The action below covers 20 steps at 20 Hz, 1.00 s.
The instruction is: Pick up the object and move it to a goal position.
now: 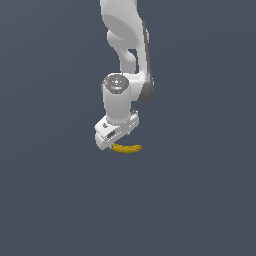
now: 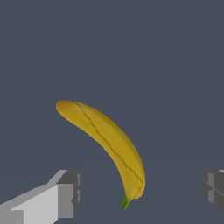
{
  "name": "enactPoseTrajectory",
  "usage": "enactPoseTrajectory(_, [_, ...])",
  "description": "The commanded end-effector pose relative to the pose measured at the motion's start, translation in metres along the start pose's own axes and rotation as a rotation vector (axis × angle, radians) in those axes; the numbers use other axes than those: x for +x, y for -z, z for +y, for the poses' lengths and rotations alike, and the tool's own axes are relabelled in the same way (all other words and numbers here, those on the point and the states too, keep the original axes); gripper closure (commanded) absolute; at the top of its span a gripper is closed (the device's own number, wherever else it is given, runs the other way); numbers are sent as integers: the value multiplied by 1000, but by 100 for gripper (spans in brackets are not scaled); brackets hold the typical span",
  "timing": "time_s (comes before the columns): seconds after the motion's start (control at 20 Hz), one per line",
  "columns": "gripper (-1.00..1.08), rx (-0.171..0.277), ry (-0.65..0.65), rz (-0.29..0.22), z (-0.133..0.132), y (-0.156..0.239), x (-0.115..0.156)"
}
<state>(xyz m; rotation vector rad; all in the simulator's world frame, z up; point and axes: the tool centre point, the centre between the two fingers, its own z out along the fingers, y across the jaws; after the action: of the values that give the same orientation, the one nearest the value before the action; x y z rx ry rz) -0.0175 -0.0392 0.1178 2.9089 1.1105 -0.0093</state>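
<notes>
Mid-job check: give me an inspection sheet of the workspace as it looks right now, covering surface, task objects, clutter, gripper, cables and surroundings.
Surface: plain dark grey-blue floor, unmarked.
Job's things: yellow banana, curved, green stem end, lying between the fingers in the wrist view; partly hidden under the gripper in the exterior view. No goal marker seen.
Clutter: nothing seen.
Gripper: white gripper low over the banana, jaws open, fingers apart from the fruit on both sides.
Cables: nothing seen.
Surroundings: only the white arm; nothing else seen.
</notes>
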Motion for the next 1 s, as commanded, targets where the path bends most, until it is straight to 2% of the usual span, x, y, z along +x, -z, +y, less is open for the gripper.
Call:
enactPoseTrajectory(0.0, [-92, 2, 72, 1, -3, -7, -1])
enactPoseTrajectory(0.55, [-92, 13, 375, 11, -15, -33, -6])
enactPoseTrajectory(0.95, [-92, 18, 514, 19, -21, -45, -8])
